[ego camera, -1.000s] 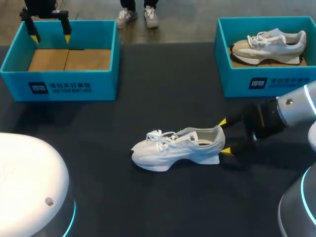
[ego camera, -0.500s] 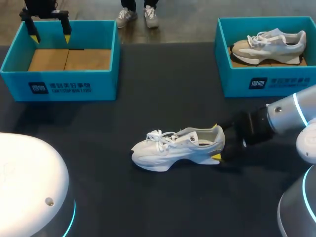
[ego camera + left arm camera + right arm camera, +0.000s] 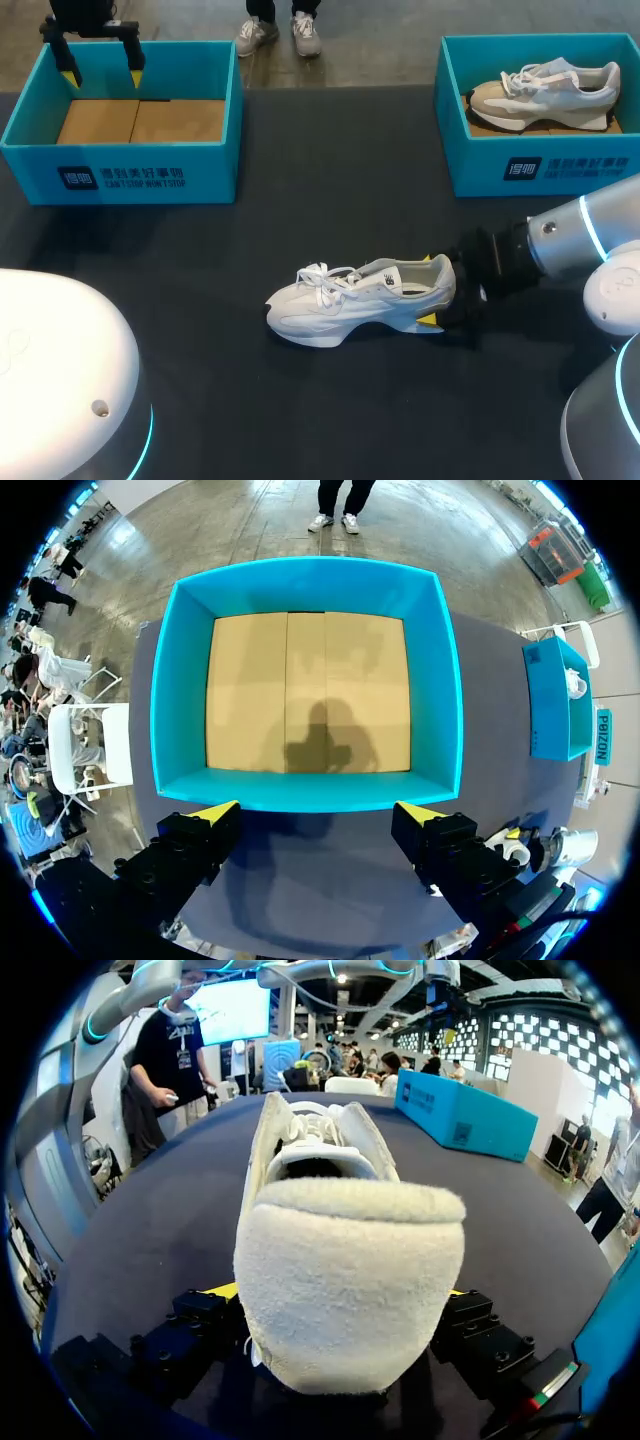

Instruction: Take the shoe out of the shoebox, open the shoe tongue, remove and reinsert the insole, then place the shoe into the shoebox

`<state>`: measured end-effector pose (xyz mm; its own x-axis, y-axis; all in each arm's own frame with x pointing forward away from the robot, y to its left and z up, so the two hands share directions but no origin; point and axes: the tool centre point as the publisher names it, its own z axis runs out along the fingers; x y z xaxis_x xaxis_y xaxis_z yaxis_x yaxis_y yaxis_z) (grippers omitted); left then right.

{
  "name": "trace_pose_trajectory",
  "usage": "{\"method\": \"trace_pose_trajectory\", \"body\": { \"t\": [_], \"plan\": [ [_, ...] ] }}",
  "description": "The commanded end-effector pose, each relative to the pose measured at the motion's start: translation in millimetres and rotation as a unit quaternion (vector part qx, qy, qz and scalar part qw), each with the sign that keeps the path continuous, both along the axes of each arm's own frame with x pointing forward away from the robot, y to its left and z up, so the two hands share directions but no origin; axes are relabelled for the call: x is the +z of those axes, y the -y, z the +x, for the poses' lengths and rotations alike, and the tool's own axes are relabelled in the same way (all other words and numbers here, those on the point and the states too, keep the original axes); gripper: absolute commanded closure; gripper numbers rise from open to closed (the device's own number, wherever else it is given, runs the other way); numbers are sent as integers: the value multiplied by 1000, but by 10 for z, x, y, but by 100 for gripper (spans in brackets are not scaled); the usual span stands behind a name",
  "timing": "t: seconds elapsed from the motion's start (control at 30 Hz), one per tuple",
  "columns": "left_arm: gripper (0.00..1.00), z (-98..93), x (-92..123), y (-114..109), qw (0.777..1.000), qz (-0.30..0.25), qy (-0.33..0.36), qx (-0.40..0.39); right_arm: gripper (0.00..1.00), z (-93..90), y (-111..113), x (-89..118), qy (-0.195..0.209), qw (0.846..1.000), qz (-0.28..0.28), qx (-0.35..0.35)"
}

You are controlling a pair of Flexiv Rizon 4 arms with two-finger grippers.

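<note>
The desk [image 3: 330, 200] is a broad, dark, matte top, close to black. It fills most of the head view and runs back to a straight far edge. Past that edge lies the floor [image 3: 380, 40], grey-brown polished concrete with faint seams. In the left wrist view the floor looks pale and glossy, with soft patches of reflected light, and a blurred shadow lies on the desk top. In the right wrist view the desk stretches ahead as a flat, dark plane with a mild sheen from light overhead.
</note>
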<state>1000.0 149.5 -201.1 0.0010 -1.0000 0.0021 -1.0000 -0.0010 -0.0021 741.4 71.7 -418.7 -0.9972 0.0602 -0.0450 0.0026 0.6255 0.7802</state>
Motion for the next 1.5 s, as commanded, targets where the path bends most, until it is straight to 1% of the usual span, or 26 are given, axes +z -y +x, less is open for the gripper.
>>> {"method": "trace_pose_trajectory", "body": {
  "t": [0.03,0.17,0.2,0.23,0.27,0.4,1.23,1.37,1.5],
  "plan": [
    [0,-1,5,-1,1000,0,0,0,0,34,-69,-97,-2,1000,-1,2],
    [0,-1,5,-1,1000,0,0,0,0,33,-76,-148,-6,1000,-1,3],
    [0,-1,5,-1,1000,0,0,0,18,34,-77,-154,-6,1000,-1,3],
    [0,-1,5,-1,1000,0,0,0,70,33,-79,-160,-7,1000,-1,4],
    [0,-1,5,-1,1000,0,0,0,100,31,-83,-169,-8,1000,-2,5],
    [0,-1,5,-1,1000,0,0,0,100,-11,-89,-198,-15,1000,-3,9],
    [0,-1,5,-1,1000,0,0,0,100,-11,-89,-198,-15,1000,-3,9],
    [0,-94,-22,146,1000,18,4,8,100,-11,-89,-198,-15,1000,-3,9],
    [0,-163,-70,270,1000,20,3,18,100,-11,-89,-198,-15,1000,-3,9]
  ]
}}
